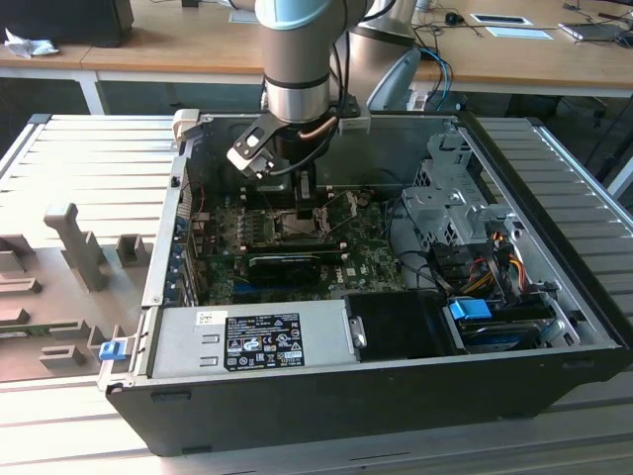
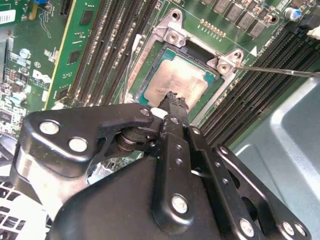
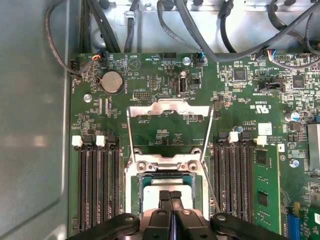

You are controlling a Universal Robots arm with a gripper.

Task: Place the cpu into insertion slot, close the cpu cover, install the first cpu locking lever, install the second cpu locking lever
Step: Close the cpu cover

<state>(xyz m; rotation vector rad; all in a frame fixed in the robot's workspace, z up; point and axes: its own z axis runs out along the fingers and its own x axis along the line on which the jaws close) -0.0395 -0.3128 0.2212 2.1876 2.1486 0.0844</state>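
The cpu is a thin, flat square with a brushed, pale silvery face and a narrow green rim. It lies level inside the insertion slot, whose dark frame borders it on all sides; in the first wrist view the cpu and the insertion slot appear the same way. The hand stands directly over the chip, its two black, ridged fingertips pressed together and gripping nothing. Their ends meet at the cpu's face near one edge, though I cannot tell whether they touch it. In the first wrist view the hand covers the middle of the chip.

Beyond the slot, the cpu cover is swung open, a thin silver-grey stamped frame with green board visible through its square cutout. Two slim steel wire levers run along its sides, unlatched. Bright metal brackets with round screw heads flank the hinge end.

Long black ribbed memory slots line both sides of the socket on the glossy green motherboard, which carries a round coin battery.

In the exterior view the hand reaches down into the open black computer case, beyond a grey power-supply box. The case sits on a ribbed metal tabletop.
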